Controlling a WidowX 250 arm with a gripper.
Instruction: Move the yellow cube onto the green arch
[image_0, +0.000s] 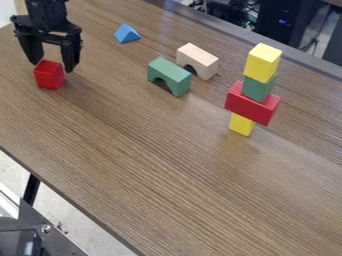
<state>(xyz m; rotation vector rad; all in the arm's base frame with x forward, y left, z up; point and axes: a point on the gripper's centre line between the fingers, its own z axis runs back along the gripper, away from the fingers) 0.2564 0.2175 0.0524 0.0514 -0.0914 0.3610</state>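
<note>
The whole move looks left to do: the yellow cube (262, 62) tops the stack (252, 103) toward the far edge of the table (147, 165), the green arch (172, 73) bears nothing, and the gripper (52, 67) is spread by the red cube (49, 75).

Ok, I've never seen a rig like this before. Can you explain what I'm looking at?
One fixed camera looks down at a slant on a wooden table. The black robot arm enters at upper left; its gripper is open by a red cube and appears to hold nothing. Mid-table are a green arch and a beige arch, with a blue triangular block beyond. At right is a stack, bottom to top: yellow block, red block, green block, yellow cube.
</note>
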